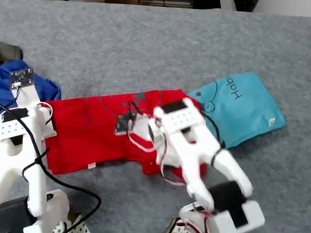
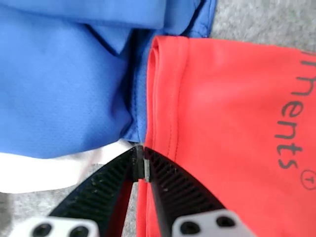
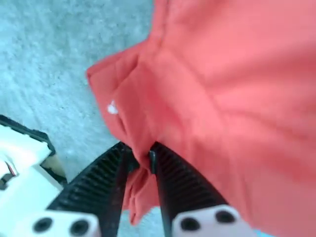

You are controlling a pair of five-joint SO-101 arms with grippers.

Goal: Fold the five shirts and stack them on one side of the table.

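Note:
The red shirt (image 1: pixel 91 128) lies spread across the middle of the grey table, its print facing up. My left gripper (image 2: pixel 143 165) is shut and empty just over the red shirt's (image 2: pixel 227 123) hemmed edge, right where it meets the blue shirt (image 2: pixel 64 84). The left arm (image 1: pixel 17 129) stands over that left end. My right gripper (image 3: pixel 141 160) is shut on a bunched fold of the red shirt (image 3: pixel 237 89), lifted off the table. The right arm (image 1: pixel 181 123) hangs over the shirt's right end.
A folded teal shirt (image 1: pixel 240 108) lies right of the red one, touching it. The blue shirt (image 1: pixel 1 86) is heaped at the left edge, with a dark green garment (image 1: pixel 3 52) behind it and white cloth (image 2: pixel 39 173) under it. Bare table (image 1: pixel 149 47) stretches behind.

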